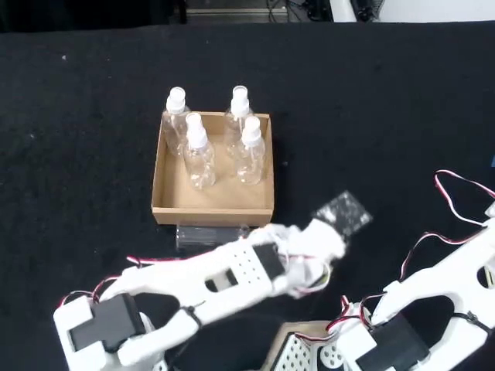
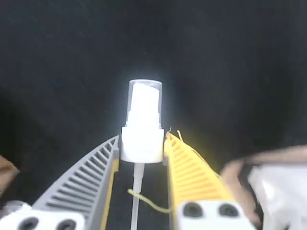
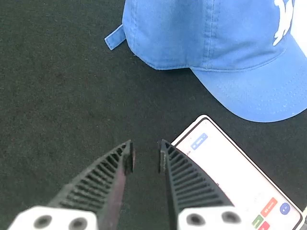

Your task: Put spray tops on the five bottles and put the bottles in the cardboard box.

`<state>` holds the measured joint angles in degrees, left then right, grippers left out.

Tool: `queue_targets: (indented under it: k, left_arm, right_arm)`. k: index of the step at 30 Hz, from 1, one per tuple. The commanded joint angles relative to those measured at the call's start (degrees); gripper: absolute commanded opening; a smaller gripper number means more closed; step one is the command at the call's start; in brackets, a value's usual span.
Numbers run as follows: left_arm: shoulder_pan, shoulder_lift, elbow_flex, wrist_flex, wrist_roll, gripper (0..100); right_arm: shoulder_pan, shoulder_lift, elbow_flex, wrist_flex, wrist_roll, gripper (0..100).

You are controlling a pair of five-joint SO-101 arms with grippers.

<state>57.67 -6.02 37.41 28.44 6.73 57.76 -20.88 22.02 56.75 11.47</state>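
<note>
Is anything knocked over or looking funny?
Yes. One clear plastic bottle lies on its side on the black table, just outside the brown cardboard box's front wall. The four other bottles stand upright inside with white spray tops on.

It looks like a robotics lab or workroom: a surface point(image 1: 402, 93) draped in black cloth, tangled cables point(image 1: 309, 9) behind it, a white arm point(image 1: 224, 278) with loose wires, and a cap point(image 3: 216, 48) and phone point(image 3: 230, 177) lying about.
</note>
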Motion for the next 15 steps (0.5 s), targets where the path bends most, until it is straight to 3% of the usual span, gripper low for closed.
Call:
queue_targets:
  k: [1,4,8,11,15]
  left_arm:
    - [-3.8,1.7,-7.7,-0.8,-0.4,17]
    - [-5.0,3.6,-9.9,-0.5,0.2,29]
    - [-5.1,3.2,-10.0,0.2,-0.3,28]
    - [-5.7,-0.9,-11.5,8.0,-0.8,27]
    - [-8.0,-8.3,-10.8,23.3,-11.2,27]
  right_arm:
    - [0.8,0.0,-1.9,-1.8,0.4,7.4]
    - [0.8,0.0,-1.9,-1.6,0.4,7.4]
    - [0.8,0.0,-1.9,-1.5,0.5,7.4]
    - [0.8,0.0,-1.8,-1.5,0.5,7.4]
    - [0.8,0.0,-1.7,-1.1,0.4,7.4]
